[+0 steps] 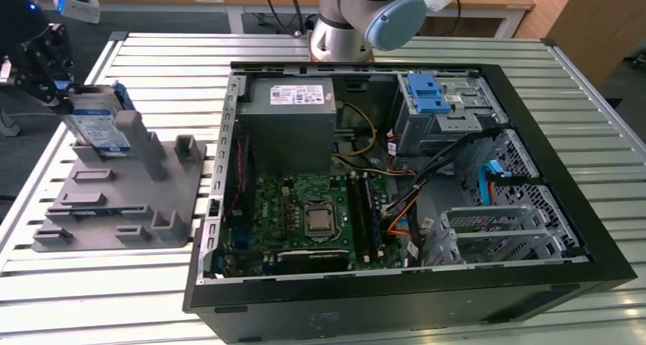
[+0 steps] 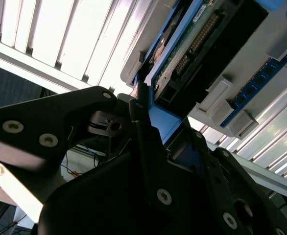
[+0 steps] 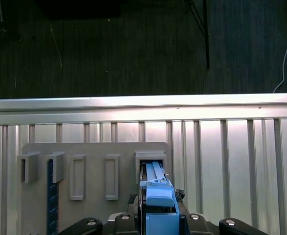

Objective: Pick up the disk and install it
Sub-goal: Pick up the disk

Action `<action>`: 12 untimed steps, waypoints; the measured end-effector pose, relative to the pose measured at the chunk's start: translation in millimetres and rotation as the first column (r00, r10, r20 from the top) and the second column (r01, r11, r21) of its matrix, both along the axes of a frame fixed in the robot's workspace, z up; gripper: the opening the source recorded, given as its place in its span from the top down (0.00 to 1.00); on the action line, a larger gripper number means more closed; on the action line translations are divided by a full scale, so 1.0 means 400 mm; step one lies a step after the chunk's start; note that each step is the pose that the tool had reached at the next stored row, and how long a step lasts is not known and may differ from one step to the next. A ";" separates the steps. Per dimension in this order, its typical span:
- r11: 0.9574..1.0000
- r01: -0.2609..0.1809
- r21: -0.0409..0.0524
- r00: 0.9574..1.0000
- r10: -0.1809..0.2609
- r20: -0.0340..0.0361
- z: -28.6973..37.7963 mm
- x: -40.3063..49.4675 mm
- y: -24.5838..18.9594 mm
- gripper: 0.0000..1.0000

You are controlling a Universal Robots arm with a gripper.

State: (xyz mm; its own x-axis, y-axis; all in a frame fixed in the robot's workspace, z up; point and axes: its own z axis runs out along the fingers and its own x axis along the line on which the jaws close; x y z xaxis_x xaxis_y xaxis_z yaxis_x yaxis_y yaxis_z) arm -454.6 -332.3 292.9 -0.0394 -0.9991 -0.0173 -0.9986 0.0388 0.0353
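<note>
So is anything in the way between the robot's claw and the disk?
No, nothing visible is in the way. The gripper is right on the disk, clamped on its blue frame at the top edge. The disk stands upright in a slot of the grey holder.

Bare metal, matt plastic, black casing

The slatted table [image 1: 162,65] is ribbed bare metal with a bright sheen, and the stand [image 1: 111,209] on it is matt grey plastic. The disk [image 1: 99,129] has a smooth silver metal face, a paper label and a blue plastic frame [image 3: 159,203]. The gripper [image 1: 60,94] and computer case [image 1: 404,307] are matt black. The drive cage [image 1: 495,231] is perforated sheet metal.
</note>
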 end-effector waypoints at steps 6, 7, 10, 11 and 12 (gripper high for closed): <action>1.000 0.000 0.000 1.000 0.000 0.000 0.004 0.000 0.000 0.63; 1.000 0.000 0.000 1.000 0.000 0.000 0.004 0.000 0.000 0.63; 1.000 0.000 0.000 1.000 0.000 0.000 0.004 0.000 0.000 0.62; 1.000 0.000 0.000 1.000 0.000 0.000 0.004 0.000 0.000 0.62; 1.000 0.000 0.000 1.000 0.000 0.000 0.002 0.000 0.000 0.56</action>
State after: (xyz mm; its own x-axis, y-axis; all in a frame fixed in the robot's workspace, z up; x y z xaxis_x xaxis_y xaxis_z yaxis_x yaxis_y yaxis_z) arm -454.6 -332.3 293.8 -0.0394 -0.9991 -0.0173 -0.9986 0.0387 0.0354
